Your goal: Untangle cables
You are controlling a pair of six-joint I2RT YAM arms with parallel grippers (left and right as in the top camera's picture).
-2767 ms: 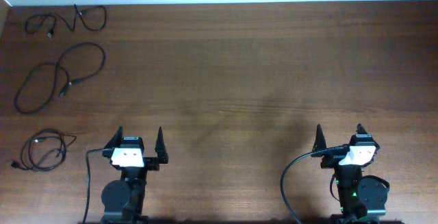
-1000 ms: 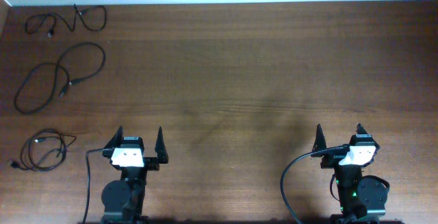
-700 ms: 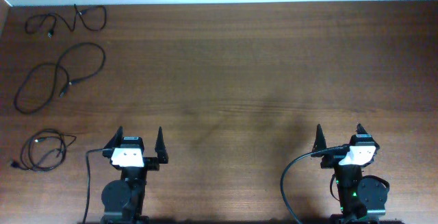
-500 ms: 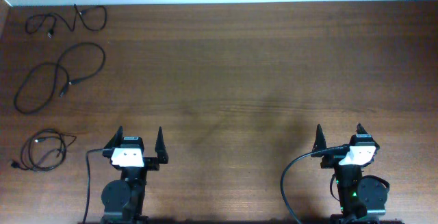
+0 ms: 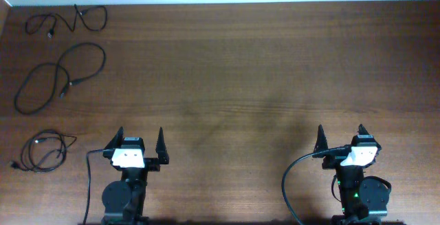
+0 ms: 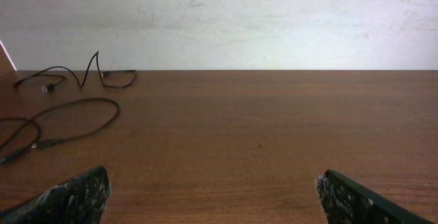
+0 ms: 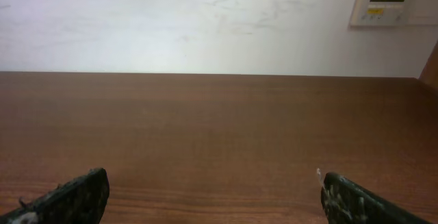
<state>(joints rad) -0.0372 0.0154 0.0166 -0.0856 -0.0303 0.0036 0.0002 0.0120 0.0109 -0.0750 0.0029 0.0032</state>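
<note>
Three black cables lie apart at the worktop's left: far cable, middle loop, near coil. Left gripper and right gripper have jaws open, empty. Wall panel's writing is unreadable.

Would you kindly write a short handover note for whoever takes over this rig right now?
Left end effector: open, empty, at the near edge of the table.
Right end effector: open, empty, also at the near edge.
Cables: all three lie apart along the left side: far cable, middle cable, near cable.
Done: none crosses another, so they look untangled.
Left: probably nothing; the near cable is only loosely coiled on itself.
</note>
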